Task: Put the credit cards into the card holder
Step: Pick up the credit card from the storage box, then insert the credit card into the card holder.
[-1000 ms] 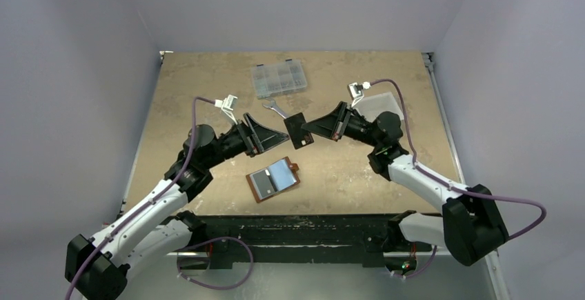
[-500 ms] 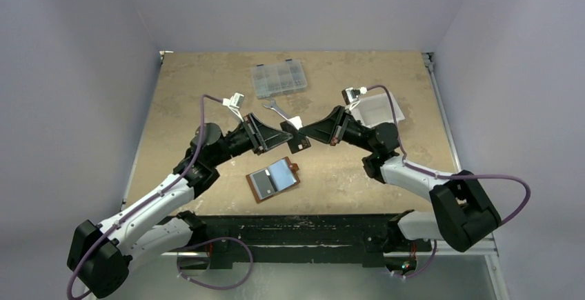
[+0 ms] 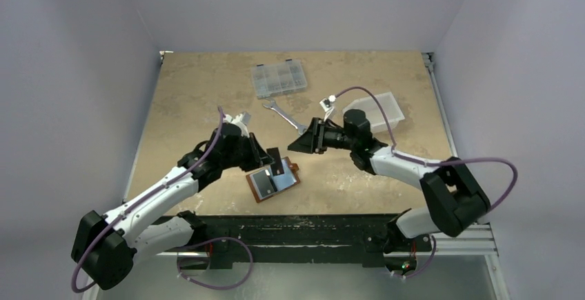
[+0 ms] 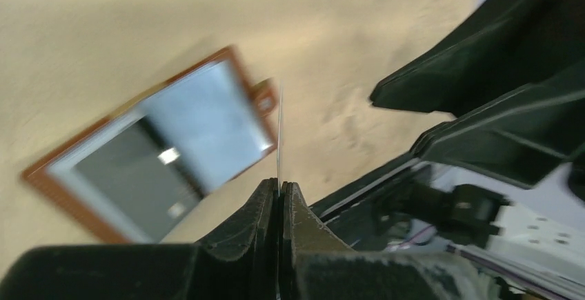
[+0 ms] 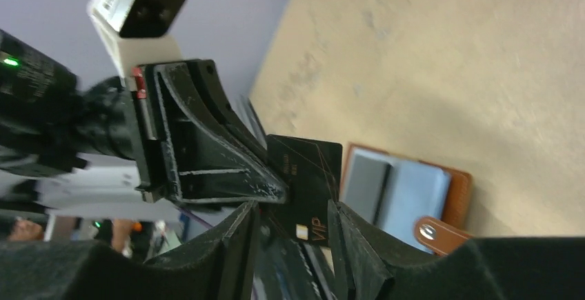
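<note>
1. Open reddish-brown leather card holder (image 5: 461, 193) lies flat on the tan bench (image 3: 193, 100), pockets up. A pale silvery card (image 4: 214, 127) sits inside.
2. Left gripper (image 4: 279, 188) is clamped tight on a thin black rectangular credit card (image 5: 303, 176), held edge-on just above the holder. Probably lined up to slide into a pocket.
3. Right gripper (image 5: 291, 212) is partly open, gripping nothing, near the card. Left alone carries it.
4. Beyond: silver wrench (image 3: 283, 112), clear compartment box (image 3: 279, 79), white plastic bin (image 3: 378, 105). None involved.
</note>
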